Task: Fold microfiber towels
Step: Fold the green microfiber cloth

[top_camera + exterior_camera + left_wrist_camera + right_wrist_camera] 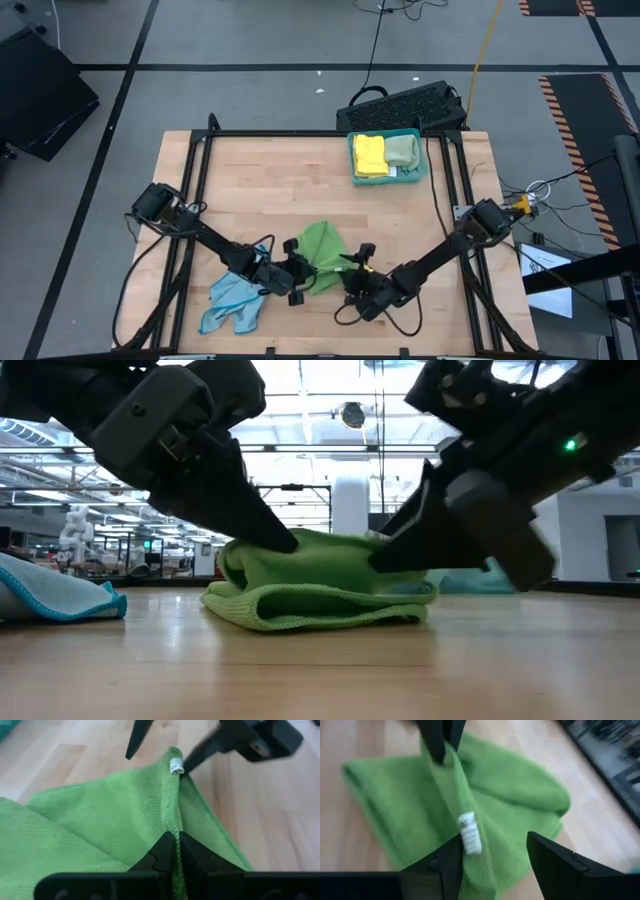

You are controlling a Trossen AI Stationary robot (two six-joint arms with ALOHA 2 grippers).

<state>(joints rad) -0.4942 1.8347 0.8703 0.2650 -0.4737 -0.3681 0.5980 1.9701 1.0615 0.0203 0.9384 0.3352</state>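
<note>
Towel: bright green microfiber towel (322, 250), doubled over at the table's near middle
Left gripper (176, 851): fingers pinched together on the towel's edge
Right gripper (492, 857): fingers apart, one touching the white label (468, 833)
Other towel: light blue cloth (232, 303), just left

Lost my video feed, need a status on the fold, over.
Left gripper shut on the green towel's edge. Right gripper open at its tagged corner. Towel half folded on the table. Nothing in the way.
</note>
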